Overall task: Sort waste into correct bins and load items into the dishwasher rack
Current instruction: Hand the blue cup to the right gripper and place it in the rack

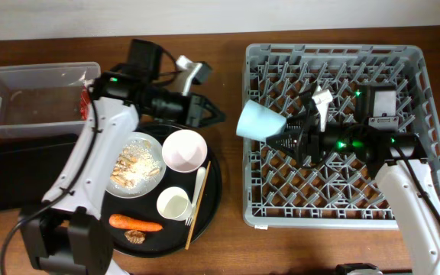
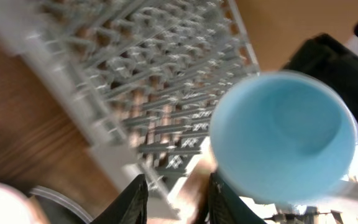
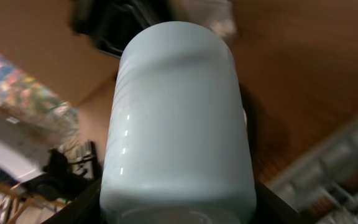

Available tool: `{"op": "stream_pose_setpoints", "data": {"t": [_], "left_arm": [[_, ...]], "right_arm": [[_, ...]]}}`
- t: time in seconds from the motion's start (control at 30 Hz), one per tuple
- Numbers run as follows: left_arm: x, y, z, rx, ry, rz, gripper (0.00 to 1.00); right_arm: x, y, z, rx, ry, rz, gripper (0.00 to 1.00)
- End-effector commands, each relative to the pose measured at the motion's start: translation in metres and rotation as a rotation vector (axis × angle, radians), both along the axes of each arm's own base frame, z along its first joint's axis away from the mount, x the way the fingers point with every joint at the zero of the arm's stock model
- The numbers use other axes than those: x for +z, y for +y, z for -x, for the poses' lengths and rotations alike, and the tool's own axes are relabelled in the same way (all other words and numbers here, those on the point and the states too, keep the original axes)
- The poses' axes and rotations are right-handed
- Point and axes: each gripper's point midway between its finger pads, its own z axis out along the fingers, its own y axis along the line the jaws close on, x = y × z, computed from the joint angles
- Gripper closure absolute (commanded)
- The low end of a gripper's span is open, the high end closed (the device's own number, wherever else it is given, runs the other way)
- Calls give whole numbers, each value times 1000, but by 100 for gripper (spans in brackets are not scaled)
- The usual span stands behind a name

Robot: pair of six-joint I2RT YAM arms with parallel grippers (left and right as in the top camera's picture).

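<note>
Your right jaws are clamped on the blue cup over the rack, left jaws apart, nothing loaded yet; bowl, white cup and carrot await.

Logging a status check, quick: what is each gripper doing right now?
Left gripper: open, holding nothing.
Right gripper: closed on the light blue cup.

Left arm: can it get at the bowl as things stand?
Probably yes. The left gripper is open and empty, just beside the bowl, whose top is uncovered. The right gripper holds the blue cup over the rack edge, seemingly clear of that path.
</note>
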Motion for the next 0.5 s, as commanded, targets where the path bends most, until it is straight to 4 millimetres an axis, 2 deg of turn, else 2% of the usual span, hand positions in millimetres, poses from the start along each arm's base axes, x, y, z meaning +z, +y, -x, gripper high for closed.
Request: {"op": "stream_pose_setpoints", "data": {"t": [0.0, 0.03, 0.07, 0.17, 0.2, 0.23, 0.3, 0.33, 0.37, 0.4, 0.43, 0.47], "left_arm": [[-26, 56, -17, 166, 20, -225, 68], [-46, 91, -19, 249, 48, -392, 68], [-57, 118, -16, 299, 74, -510, 68], [-69, 164, -7, 397, 146, -678, 69], [-70, 168, -6, 406, 157, -682, 68], [-70, 176, -7, 429, 170, -680, 69], [-70, 182, -8, 458, 185, -672, 69], [-70, 183, -8, 462, 187, -672, 69], [-70, 182, -8, 462, 187, -672, 69], [-70, 182, -8, 471, 194, -670, 69], [-70, 182, -8, 471, 194, -670, 69], [-70, 182, -8, 471, 194, -670, 69]], "right_arm": [[-27, -35, -18, -248, 164, 151, 54], [-37, -54, -15, -325, 234, 218, 55], [-44, -72, -11, -391, 290, 284, 55], [-47, -123, 4, -565, 414, 454, 56], [-44, -136, 8, -607, 436, 487, 56], [-35, -162, 15, -699, 469, 542, 56], [-24, -197, 24, -822, 500, 607, 56], [-23, -219, 30, -937, 544, 641, 57], [-25, -251, 43, -1091, 606, 700, 56], [-27, -275, 55, -1214, 660, 739, 56], [-28, -293, 64, -1305, 698, 748, 56], [-28, -301, 69, -1345, 719, 749, 56]]}}
